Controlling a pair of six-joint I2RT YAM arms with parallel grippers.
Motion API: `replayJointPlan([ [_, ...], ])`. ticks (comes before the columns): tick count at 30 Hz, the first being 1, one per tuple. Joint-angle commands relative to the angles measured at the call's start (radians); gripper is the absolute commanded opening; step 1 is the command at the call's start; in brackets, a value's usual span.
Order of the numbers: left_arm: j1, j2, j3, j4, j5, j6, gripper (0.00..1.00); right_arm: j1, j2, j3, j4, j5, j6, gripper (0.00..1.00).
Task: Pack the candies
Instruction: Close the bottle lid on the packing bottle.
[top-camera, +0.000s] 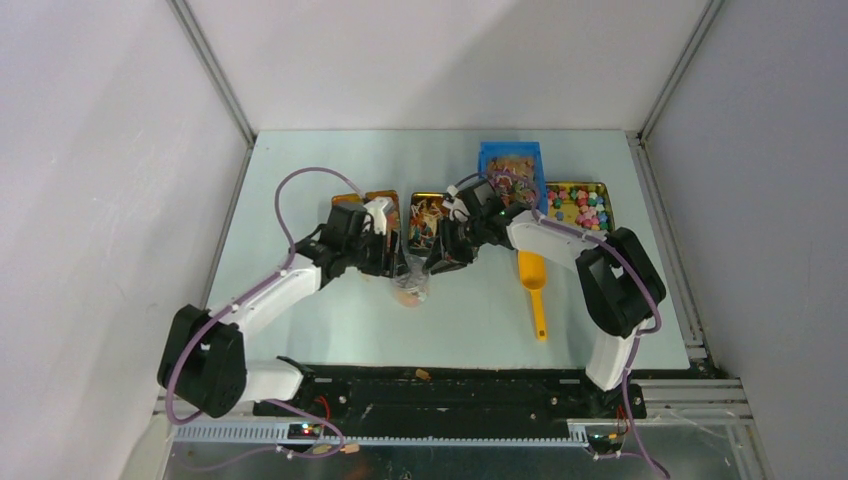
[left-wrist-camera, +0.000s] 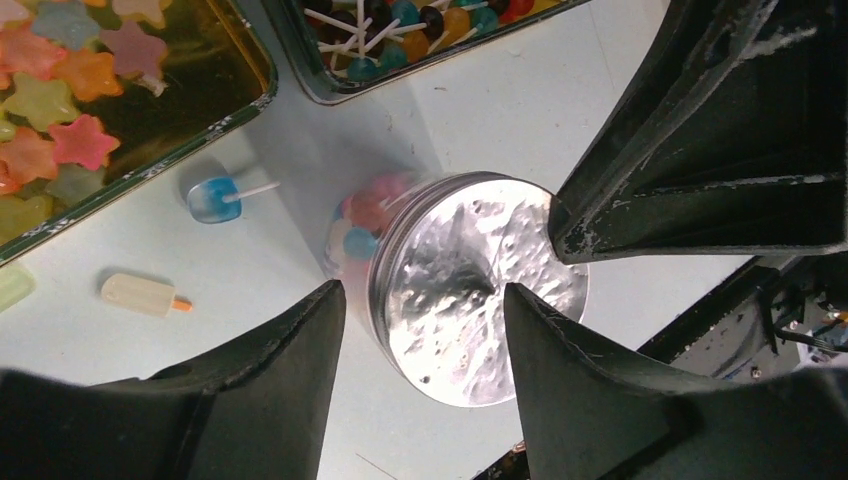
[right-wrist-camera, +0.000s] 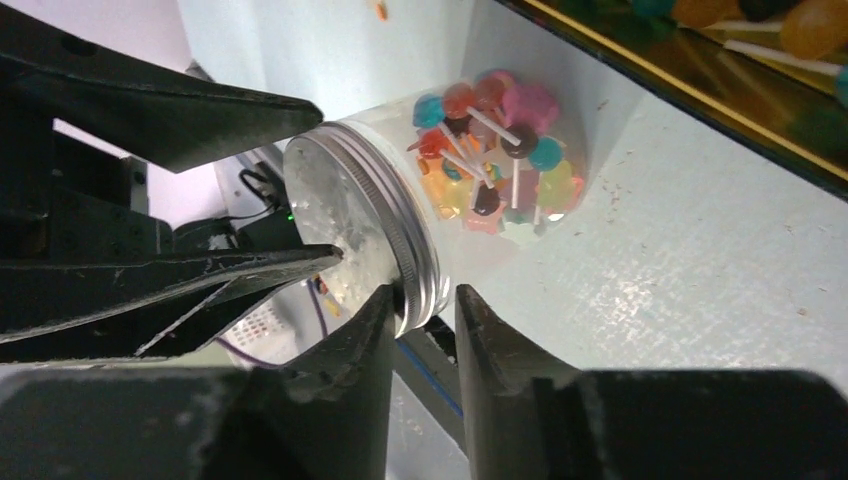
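While pinching lid (right-wrist-camera: 345, 215) with right end effector (right-wrist-camera: 425, 297), nearly shut, straddles it with left end effector (left-wrist-camera: 422, 292), spread wide. Risks losing thin hold, spilling candies (right-wrist-camera: 490, 150).

There is one clear jar (right-wrist-camera: 392, 135), closed by one round silver lid (left-wrist-camera: 470, 290), and one yellow scoop (top-camera: 533, 285). Four containers stand along the far side of the table (top-camera: 300, 170): one blue bin (top-camera: 510, 148) and three gold-rimmed tins, at left (top-camera: 346, 199), middle (top-camera: 428, 195) and right (top-camera: 578, 184). The candies (right-wrist-camera: 480, 160) in the jar and containers are too many to count. Three more lie loose: one blue lollipop (left-wrist-camera: 213, 200), one cream ice-lolly piece (left-wrist-camera: 140, 295) and one pale green piece.
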Motion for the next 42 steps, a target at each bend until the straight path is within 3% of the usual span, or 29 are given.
replayJointPlan([
  [1,-0.007,-0.048,0.031,-0.020,-0.043,0.002,0.68,0.026,0.007,0.009,-0.138,0.202,-0.094,0.35],
  [15,-0.003,-0.156,0.106,-0.050,-0.042,-0.007,0.79,0.047,-0.088,0.088,-0.182,0.241,-0.140,0.67],
  [23,0.076,-0.256,0.121,-0.090,-0.013,0.002,0.83,0.118,-0.145,0.235,-0.331,0.378,-0.326,0.78],
  [31,0.279,-0.332,0.064,-0.192,0.053,0.015,0.81,0.292,0.058,0.548,-0.594,0.564,-0.592,0.82],
  [33,0.320,-0.343,0.034,-0.207,0.065,0.015,0.81,0.329,0.111,0.611,-0.647,0.595,-0.641,0.88],
  [42,0.453,-0.416,-0.065,-0.249,0.068,0.028,0.81,0.430,0.267,0.782,-0.771,0.756,-0.719,0.97],
])
